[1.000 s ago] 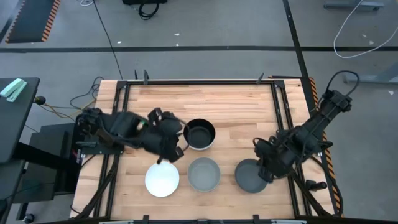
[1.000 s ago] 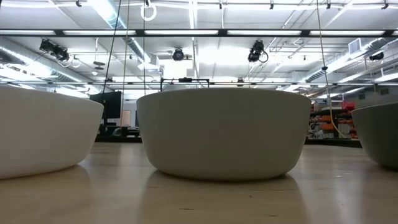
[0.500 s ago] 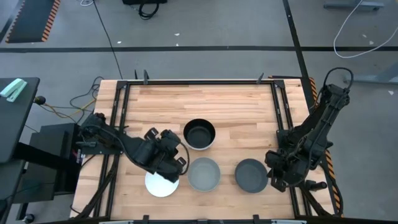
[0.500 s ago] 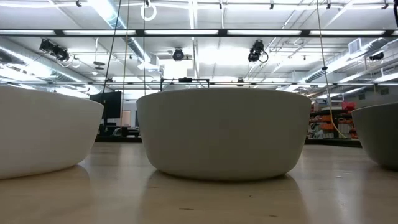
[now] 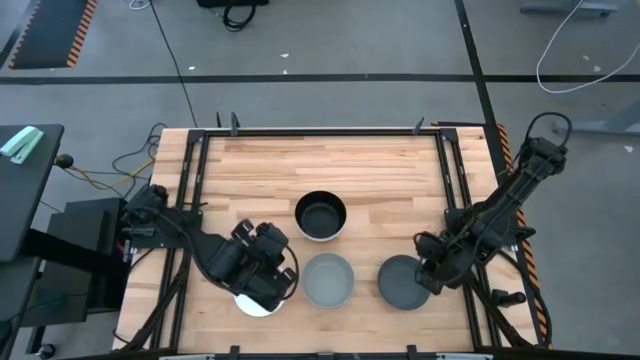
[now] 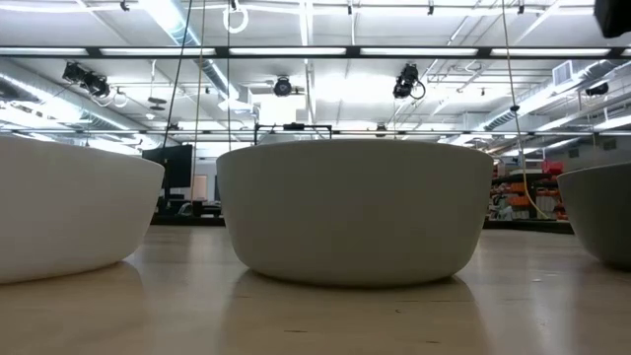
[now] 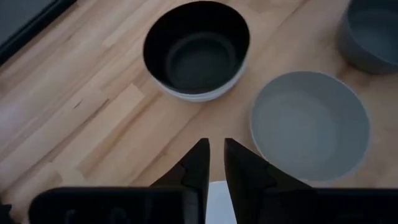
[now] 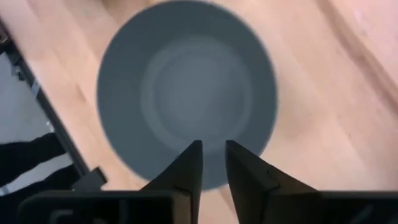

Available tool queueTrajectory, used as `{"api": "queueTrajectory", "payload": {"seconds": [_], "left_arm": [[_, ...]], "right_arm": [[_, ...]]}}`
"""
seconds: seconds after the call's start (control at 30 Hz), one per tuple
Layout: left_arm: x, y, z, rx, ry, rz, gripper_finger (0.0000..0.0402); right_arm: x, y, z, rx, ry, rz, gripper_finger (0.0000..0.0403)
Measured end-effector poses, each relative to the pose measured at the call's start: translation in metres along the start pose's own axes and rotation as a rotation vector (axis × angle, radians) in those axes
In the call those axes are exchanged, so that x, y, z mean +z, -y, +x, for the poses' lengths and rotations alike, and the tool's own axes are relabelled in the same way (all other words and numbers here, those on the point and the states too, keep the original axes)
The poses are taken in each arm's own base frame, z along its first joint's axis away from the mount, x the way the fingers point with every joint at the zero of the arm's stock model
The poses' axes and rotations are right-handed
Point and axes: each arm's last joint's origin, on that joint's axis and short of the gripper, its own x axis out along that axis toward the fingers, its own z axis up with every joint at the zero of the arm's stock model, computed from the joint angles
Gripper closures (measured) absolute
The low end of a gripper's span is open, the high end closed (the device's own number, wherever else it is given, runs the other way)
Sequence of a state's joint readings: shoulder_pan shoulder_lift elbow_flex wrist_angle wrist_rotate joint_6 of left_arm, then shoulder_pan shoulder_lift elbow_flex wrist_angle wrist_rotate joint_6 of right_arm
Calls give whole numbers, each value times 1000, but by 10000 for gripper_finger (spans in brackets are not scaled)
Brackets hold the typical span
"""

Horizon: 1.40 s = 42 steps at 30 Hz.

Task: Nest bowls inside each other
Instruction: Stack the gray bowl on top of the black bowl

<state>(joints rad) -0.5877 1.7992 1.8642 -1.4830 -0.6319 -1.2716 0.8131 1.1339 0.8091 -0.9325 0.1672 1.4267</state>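
From above, the left gripper point(image 5: 268, 283) hangs over the white bowl point(image 5: 250, 303) at the desk's point(image 5: 380, 175) near edge, beside the mid grey bowl point(image 5: 328, 279); the black bowl point(image 5: 320, 215) sits behind, nested in a white one. The right gripper point(image 5: 428, 277) hovers at the dark grey bowl point(image 5: 400, 283). Both wrist views show jaws nearly closed, a narrow gap between, holding nothing.

wooden table point(image 5: 380, 175) in a black frame point(image 5: 320, 131); black cart point(image 5: 25, 185) left, white cable point(image 5: 585, 45) on floor.
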Motion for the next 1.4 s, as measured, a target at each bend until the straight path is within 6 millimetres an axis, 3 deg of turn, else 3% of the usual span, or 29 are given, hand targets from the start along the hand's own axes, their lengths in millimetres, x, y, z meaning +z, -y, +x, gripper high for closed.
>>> {"api": "queueTrajectory", "payload": {"seconds": [0.2,0.43,0.87,1.4], "left_arm": [[-10,11,-9,-88,21,43,325],[-19,23,-20,-191,49,95,326],[-23,24,-23,-200,47,89,331],[-21,25,-24,-198,96,68,345]], "right_arm": [[14,6,6,-28,-7,24,292],[24,19,18,-74,-47,40,288],[18,33,54,20,-81,84,298],[17,39,60,-8,-89,192,313]]}}
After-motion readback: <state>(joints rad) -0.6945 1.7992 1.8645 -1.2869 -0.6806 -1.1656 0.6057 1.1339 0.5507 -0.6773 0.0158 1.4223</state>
